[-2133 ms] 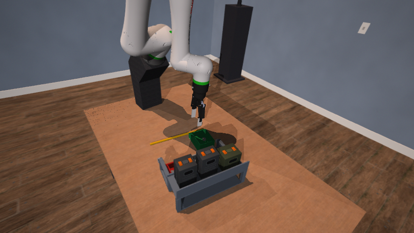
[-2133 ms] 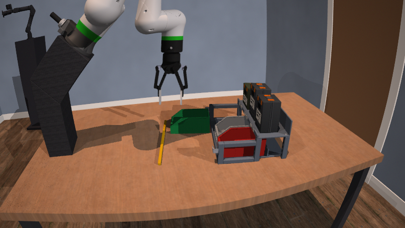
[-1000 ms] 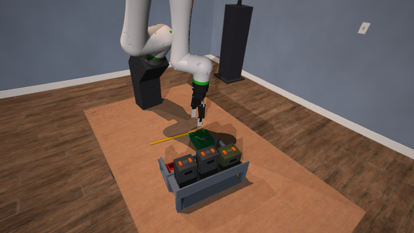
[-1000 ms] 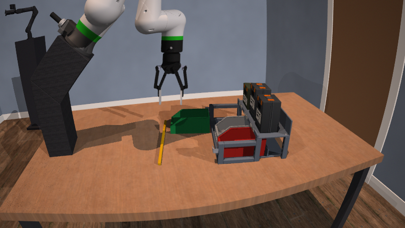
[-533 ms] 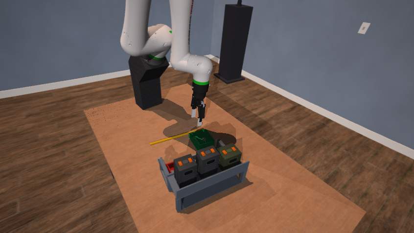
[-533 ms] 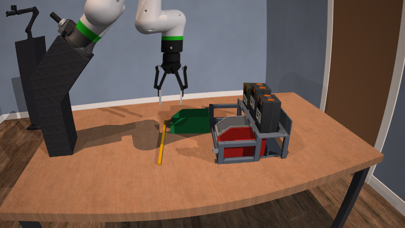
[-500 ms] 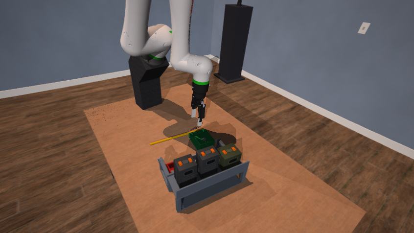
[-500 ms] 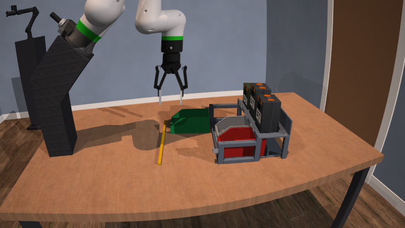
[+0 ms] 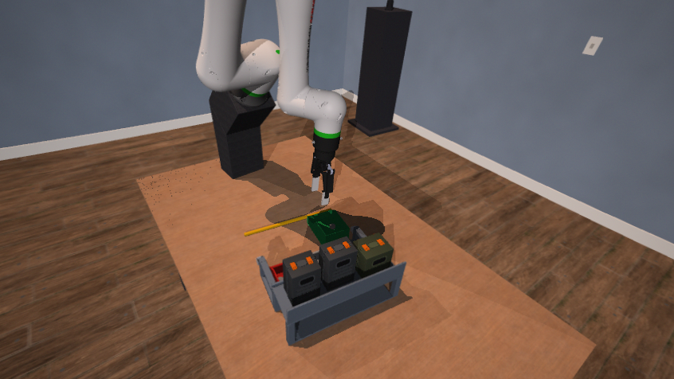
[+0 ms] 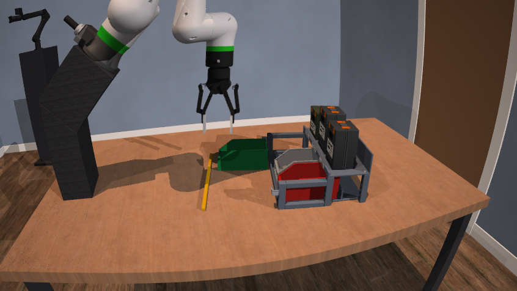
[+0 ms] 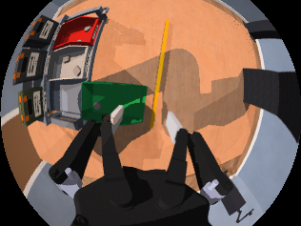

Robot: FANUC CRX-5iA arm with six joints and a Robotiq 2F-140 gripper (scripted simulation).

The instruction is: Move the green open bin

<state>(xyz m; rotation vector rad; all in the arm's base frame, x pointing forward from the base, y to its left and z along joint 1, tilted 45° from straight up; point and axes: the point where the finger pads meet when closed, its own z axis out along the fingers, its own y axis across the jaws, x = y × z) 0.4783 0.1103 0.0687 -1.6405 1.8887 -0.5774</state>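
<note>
Above the table top [image 9: 197, 244] [image 10: 173, 231] [image 11: 124, 34], claw [image 9: 320, 193] [image 10: 217, 132] [image 11: 145, 114]: fingers about half open, holding nothing.
Green bin [image 9: 325, 229] [image 10: 245, 159] [image 11: 116, 96]: lower, toward the shelf [image 9: 346, 294] [image 10: 302, 205] [image 11: 97, 39], just before it.
Long axis: seems to run from shelf toward yellow strip [image 9: 276, 225] [image 10: 206, 187] [image 11: 162, 58].
Nearer arm: the white one.

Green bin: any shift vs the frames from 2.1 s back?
No. In the exterior view the green bin sits as before against the yellow strip and the shelf's near-side post.
</note>
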